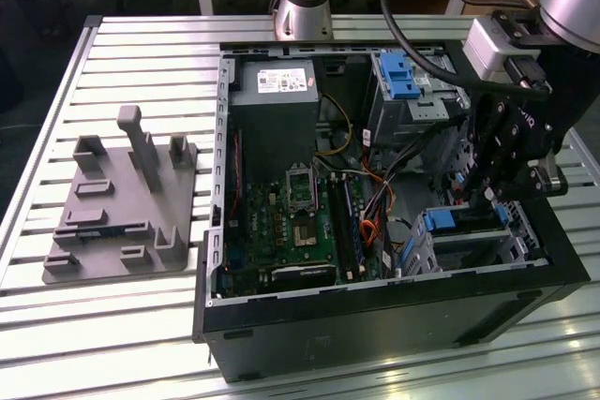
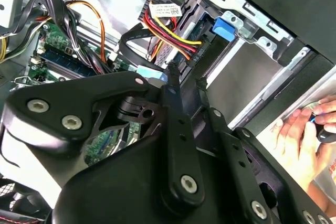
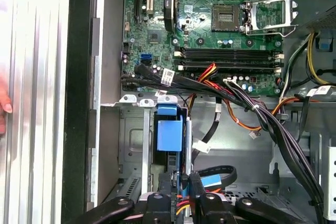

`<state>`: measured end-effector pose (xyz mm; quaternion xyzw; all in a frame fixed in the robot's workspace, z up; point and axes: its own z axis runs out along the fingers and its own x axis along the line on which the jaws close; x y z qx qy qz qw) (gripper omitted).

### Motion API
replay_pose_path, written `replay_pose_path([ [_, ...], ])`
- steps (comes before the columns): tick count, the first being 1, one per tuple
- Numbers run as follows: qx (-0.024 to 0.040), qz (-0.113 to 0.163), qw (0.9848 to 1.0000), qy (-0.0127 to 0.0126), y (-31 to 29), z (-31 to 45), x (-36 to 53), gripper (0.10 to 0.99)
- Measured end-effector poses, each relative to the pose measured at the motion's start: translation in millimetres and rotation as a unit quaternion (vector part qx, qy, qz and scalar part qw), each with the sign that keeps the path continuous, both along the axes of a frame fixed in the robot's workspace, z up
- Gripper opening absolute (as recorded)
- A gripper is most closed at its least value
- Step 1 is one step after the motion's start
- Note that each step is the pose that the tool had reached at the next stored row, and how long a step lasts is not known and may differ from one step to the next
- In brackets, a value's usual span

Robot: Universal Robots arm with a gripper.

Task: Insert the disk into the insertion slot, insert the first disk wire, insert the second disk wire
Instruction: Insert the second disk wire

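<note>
Blue-framed disk (image 1: 466,222) seated in insertion slot (image 1: 417,252), a hand (image 2: 304,135) in the second wrist view

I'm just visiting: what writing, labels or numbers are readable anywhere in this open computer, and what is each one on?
Nothing can be quoted; all the print is too small to read.
White label on the dark grey boxy power supply: unreadable.
White paper tag on the red, yellow and black wire bundle: unreadable.
White cable tag on the thick black cable: unreadable.
</note>
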<state>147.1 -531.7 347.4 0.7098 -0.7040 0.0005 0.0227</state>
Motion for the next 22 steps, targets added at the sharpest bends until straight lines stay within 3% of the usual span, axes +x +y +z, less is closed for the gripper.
replay_pose_path([
  [5,0.0002,0.000,1.0000,-0.0009,0.2,1.2,0.0,0.282],
  [9,0.0061,-0.001,1.0000,-0.0072,0.2,2.2,0.0,0.282],
  [13,0.0117,-0.007,0.9998,-0.0110,0.2,4.1,0.0,0.282],
  [17,0.0127,-0.017,0.9997,-0.0150,0.8,5.6,-1.8,0.282],
  [22,0.0126,-0.020,0.9995,-0.0207,8.5,5.8,-5.9,0.282],
])
